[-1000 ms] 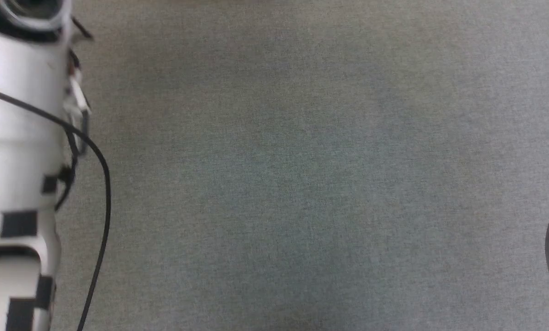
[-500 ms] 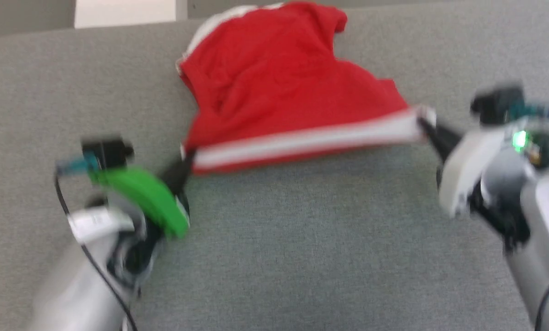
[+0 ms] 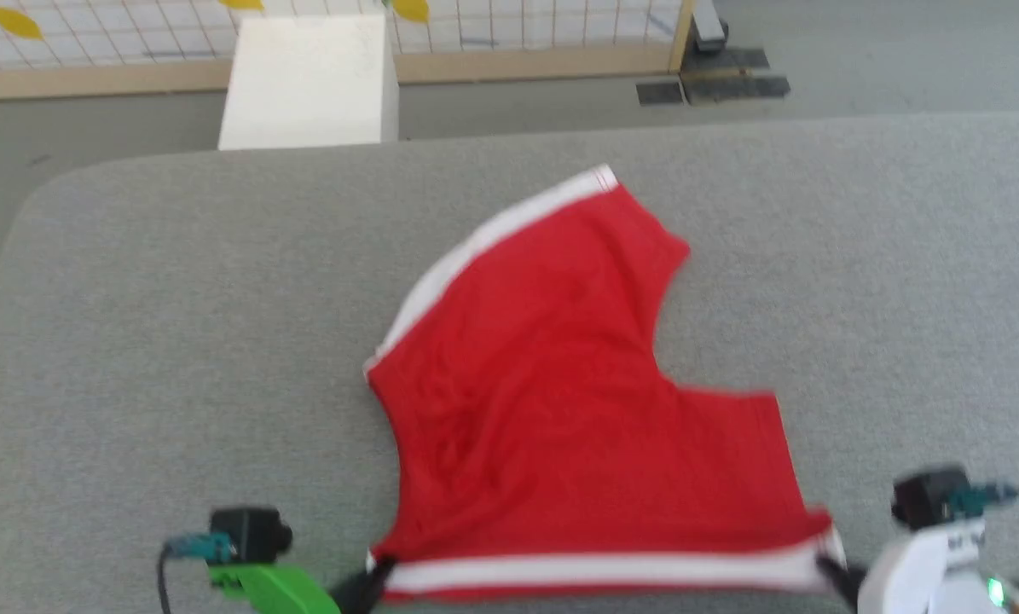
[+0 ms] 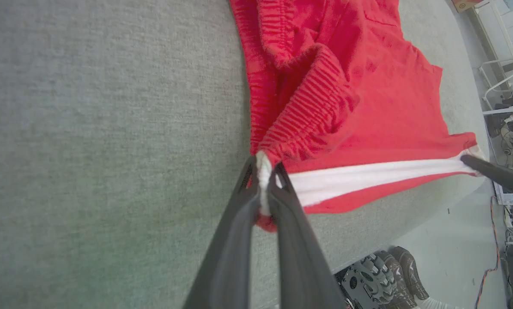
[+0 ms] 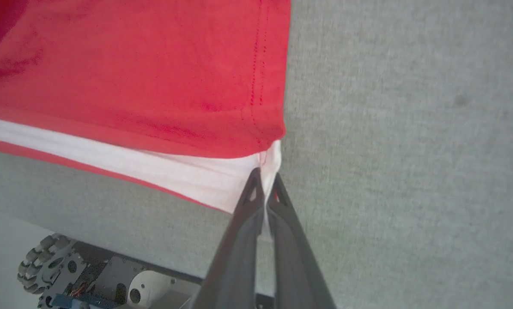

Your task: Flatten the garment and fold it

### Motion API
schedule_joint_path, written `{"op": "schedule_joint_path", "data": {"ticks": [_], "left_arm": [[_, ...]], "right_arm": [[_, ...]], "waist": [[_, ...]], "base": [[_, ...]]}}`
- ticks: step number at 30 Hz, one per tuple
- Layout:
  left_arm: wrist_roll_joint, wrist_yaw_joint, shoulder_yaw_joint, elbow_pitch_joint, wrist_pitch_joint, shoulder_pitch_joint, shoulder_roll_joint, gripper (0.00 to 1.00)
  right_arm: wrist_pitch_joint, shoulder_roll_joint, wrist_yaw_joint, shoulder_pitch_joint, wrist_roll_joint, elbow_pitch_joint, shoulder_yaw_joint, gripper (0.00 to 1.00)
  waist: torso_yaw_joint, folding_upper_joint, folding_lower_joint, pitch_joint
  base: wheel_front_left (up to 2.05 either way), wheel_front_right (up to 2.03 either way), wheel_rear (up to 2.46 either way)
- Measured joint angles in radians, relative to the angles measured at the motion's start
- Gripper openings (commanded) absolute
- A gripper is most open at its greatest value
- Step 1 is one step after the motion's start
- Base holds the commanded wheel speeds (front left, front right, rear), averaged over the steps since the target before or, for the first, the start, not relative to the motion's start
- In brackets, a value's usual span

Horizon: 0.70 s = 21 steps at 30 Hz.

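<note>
Head view: the grey bench point(image 3: 134, 341) carries the red garment point(image 3: 560, 426), spread from centre toward 6 o'clock. It looks thin, light and slippery, so the corners are the best hold. At 7 o'clock the left tool point(image 4: 263, 166) pinches the white stripe point(image 3: 603, 570) beside the waistband point(image 4: 312, 107). At 5 o'clock the right tool point(image 5: 265, 176) pinches its hem end.

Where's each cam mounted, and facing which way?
Head view: on the head, facing forward-down at red shorts on the grey table; both jaws at bottom edge.
Left wrist view: on the left wrist, along the left jaws, shut on the waistband corner; right jaws' tip at far right.
Right wrist view: on the right wrist, along the right jaws, shut on the hem corner.
Shared: both wrist views show the white stripe and wheeled base.
</note>
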<state>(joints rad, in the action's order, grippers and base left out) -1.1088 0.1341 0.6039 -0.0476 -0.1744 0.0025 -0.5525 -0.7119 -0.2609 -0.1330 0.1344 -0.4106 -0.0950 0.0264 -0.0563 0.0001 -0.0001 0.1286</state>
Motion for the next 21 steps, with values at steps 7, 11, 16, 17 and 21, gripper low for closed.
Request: {"op": "schedule_joint_path", "data": {"ticks": [7,11,16,17,21], "left_arm": [[0.002,0.046,0.064,-0.113,-0.037,0.103,-0.012,0.0],[0.019,0.037,0.059,-0.144,0.014,0.095,0.022,0.0],[0.063,-0.008,0.054,-0.111,0.072,-0.022,0.097,0.0],[0.072,-0.015,0.053,-0.099,0.078,-0.048,0.112,0.0],[0.082,-0.029,0.039,-0.04,0.108,-0.139,0.165,0.0]], "right_arm": [[-0.115,0.091,0.0,0.188,0.039,-0.143,-0.098,0.0],[-0.035,0.082,0.0,0.17,0.058,-0.202,-0.104,0.0],[0.073,0.019,0.001,0.002,0.101,-0.209,-0.076,0.0],[0.09,0.006,0.001,-0.038,0.103,-0.196,-0.066,0.0],[0.137,-0.044,0.001,-0.206,0.1,-0.102,-0.018,0.0]], "waist": [[0.034,0.0,0.0,-0.047],[0.054,0.0,0.0,-0.053],[0.078,0.0,0.0,-0.041],[0.082,0.0,0.0,-0.036],[0.097,0.0,0.0,-0.007]], "base": [[0.0,0.0,0.0],[0.0,0.0,0.0],[0.0,0.0,0.0],[0.0,0.0,0.0],[0.0,0.0,0.0]]}}
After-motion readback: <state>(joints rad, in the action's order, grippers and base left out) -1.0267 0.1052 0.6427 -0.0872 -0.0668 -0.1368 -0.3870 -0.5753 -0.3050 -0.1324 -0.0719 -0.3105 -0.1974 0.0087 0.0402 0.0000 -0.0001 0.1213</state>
